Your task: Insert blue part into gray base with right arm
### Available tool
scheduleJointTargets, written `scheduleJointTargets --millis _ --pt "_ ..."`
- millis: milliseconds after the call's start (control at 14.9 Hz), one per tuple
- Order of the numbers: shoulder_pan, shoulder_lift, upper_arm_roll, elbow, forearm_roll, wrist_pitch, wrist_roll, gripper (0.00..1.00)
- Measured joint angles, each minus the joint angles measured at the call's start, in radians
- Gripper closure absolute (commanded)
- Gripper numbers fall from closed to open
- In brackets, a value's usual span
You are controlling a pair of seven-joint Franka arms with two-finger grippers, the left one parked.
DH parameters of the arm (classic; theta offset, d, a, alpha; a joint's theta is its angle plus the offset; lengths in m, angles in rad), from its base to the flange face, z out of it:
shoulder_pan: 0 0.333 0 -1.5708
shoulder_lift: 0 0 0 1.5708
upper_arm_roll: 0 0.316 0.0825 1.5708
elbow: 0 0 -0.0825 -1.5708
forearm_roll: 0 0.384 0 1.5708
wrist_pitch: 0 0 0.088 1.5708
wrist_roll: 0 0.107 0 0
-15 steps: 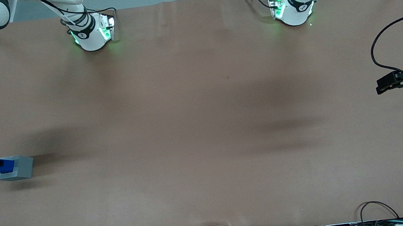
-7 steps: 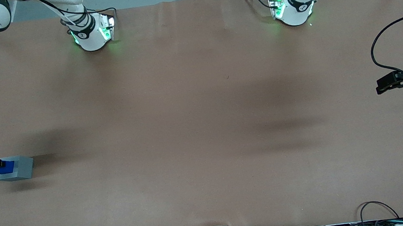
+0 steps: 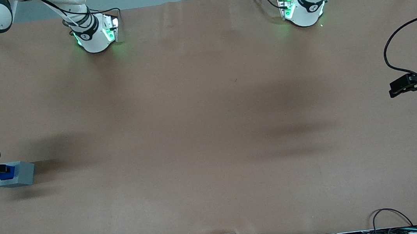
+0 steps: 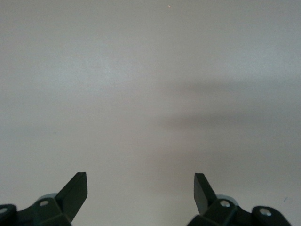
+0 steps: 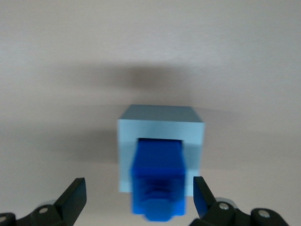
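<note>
My right arm's gripper (image 5: 136,197) stands open around the blue part (image 5: 158,181), seated in the gray base (image 3: 20,173) near the table's (image 3: 210,132) working-arm edge.

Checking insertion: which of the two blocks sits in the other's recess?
The blue part, the smaller block, sits in the recess of the gray base; the gripper has its jaws open either side of it.

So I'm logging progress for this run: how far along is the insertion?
Nearly done. The blue part sits in the recess of the gray base, though some of it stands proud. The gripper hovers over it with fingers open and apart from the part. Left: confirm full seating and retract.
</note>
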Motion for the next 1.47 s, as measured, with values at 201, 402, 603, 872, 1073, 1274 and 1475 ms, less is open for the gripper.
scheduleJointTargets --millis 201,402,603,872,1073,1274,1475 --pt "0.054 -0.039 0.003 0.026 0.0 -0.092 0.143 0.0" --pt "0.117 -0.131 0.005 0.035 0.0 -0.242 0.257 0.0" --pt "0.184 -0.22 0.007 0.034 0.0 -0.342 0.392 0.0" --pt "0.287 -0.317 0.008 0.012 0.0 -0.399 0.53 0.0" --pt "0.357 -0.408 0.009 -0.047 0.0 -0.4 0.594 0.0" --pt "0.398 -0.514 0.009 -0.122 0.0 -0.391 0.615 0.0" --pt "0.414 -0.642 0.009 -0.238 0.0 -0.331 0.619 0.0"
